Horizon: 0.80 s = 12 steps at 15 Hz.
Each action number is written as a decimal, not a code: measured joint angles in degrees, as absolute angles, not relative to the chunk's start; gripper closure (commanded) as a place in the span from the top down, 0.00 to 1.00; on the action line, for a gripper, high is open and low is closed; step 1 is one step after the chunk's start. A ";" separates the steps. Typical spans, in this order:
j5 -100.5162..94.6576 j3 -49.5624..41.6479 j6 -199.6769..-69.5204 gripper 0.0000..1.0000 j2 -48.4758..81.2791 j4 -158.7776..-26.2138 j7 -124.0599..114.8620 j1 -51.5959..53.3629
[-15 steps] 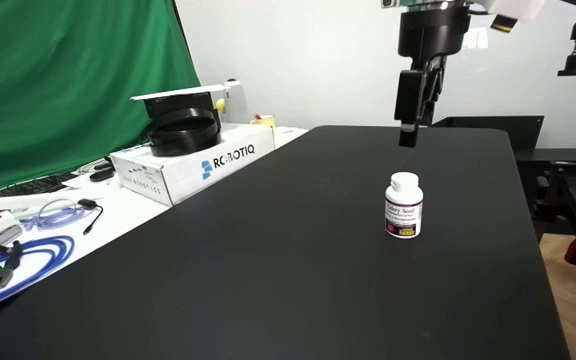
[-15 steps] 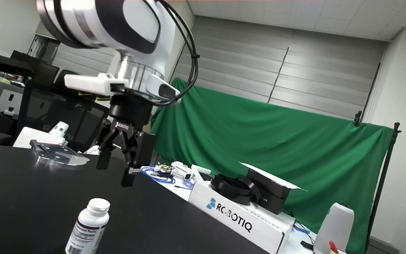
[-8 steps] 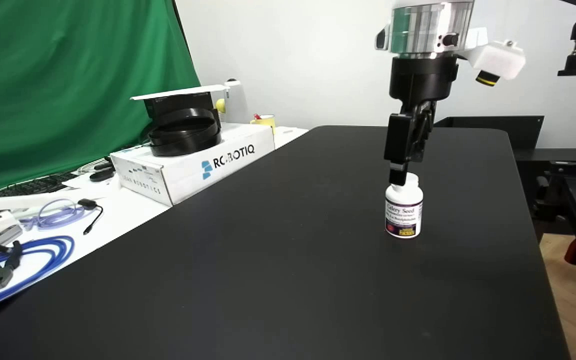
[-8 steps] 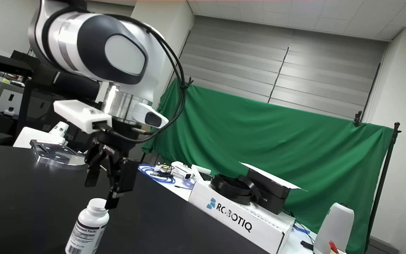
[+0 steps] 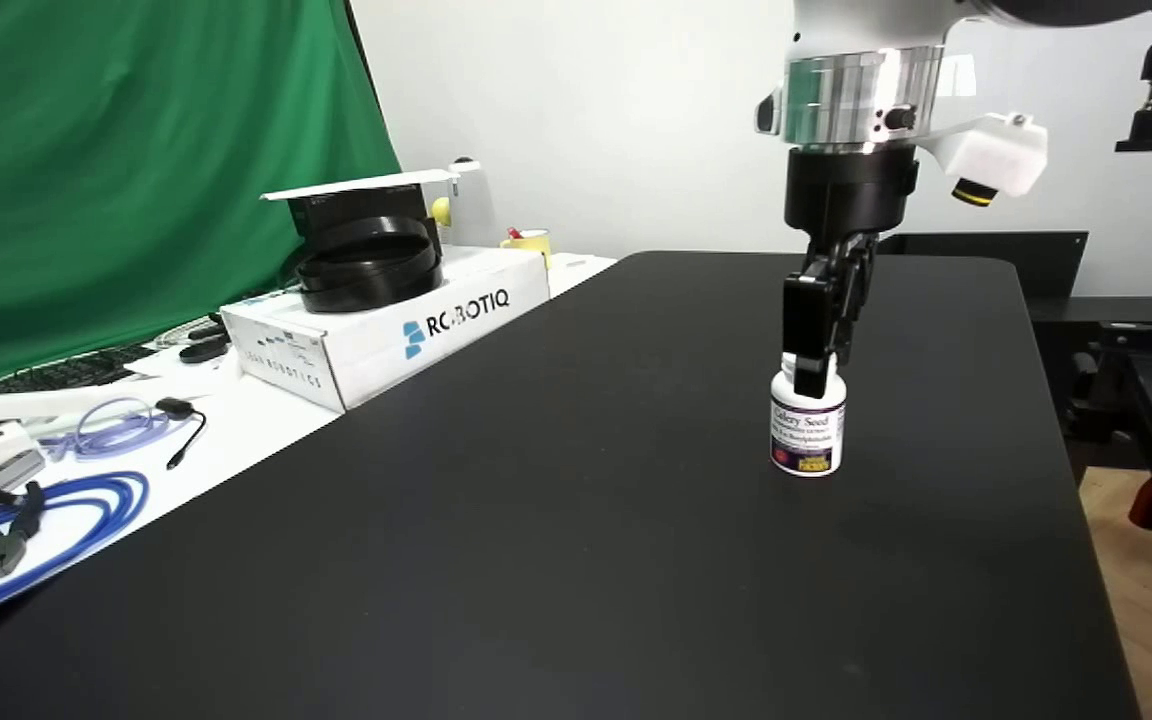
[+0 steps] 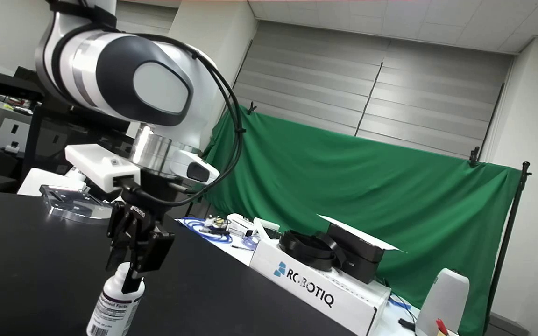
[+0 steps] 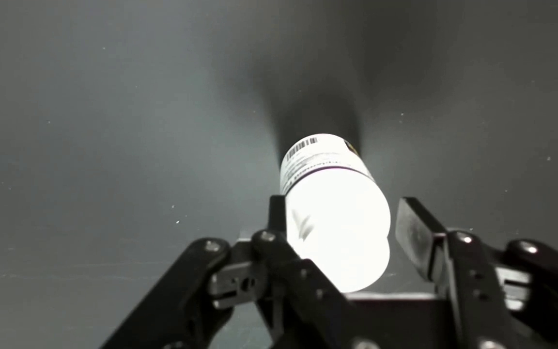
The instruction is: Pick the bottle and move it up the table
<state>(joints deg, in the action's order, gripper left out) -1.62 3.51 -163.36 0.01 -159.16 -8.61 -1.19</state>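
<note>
A small white bottle [image 5: 808,432] stands upright on the black table [image 5: 536,520], its label facing out below the neck. In both exterior views my gripper [image 6: 122,272] has come down from above around the cap and shoulder, hiding part of them. The wrist view has the bottle [image 7: 339,198] between the two fingers, its white top washed out by glare. The left finger [image 7: 277,213] there lies against or very near the bottle's side. A narrow gap of table separates the right finger [image 7: 417,237] from it, so the gripper [image 7: 343,208] is partly open.
A long white ROBOTIQ box [image 5: 386,335] with black rings on top sits on a white side surface beside the black table. Blue cables [image 5: 86,520] lie nearer on that surface. A clear plate [image 6: 75,205] rests at the table's far edge in an exterior view.
The gripper has come down from above the bottle until its fingers are on both sides of the top. Its jaws have drawn closer together. The bottle has stayed in place.
</note>
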 measured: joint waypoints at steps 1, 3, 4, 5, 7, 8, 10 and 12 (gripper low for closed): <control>-2.41 3.26 -163.42 0.25 0.01 -159.07 -8.69 -1.19; -3.88 2.81 -163.49 0.21 -0.02 -158.86 -8.73 -1.19; -4.64 2.59 -163.49 0.21 -0.05 -158.75 -8.78 -1.19; -5.31 2.40 -163.49 0.21 -0.10 -158.63 -8.88 -1.20; -6.08 2.16 -163.12 0.21 -0.35 -158.23 -9.11 -1.20; -6.07 2.09 -162.40 0.21 -0.59 -157.78 -9.14 -1.20; -5.86 2.06 -160.36 0.21 -1.40 -156.49 -9.15 -1.20; -6.03 2.03 -157.64 0.21 -2.30 -154.54 -9.16 -1.20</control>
<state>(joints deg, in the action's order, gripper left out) -6.03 2.03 -157.64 -2.30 -154.54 -9.16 -1.20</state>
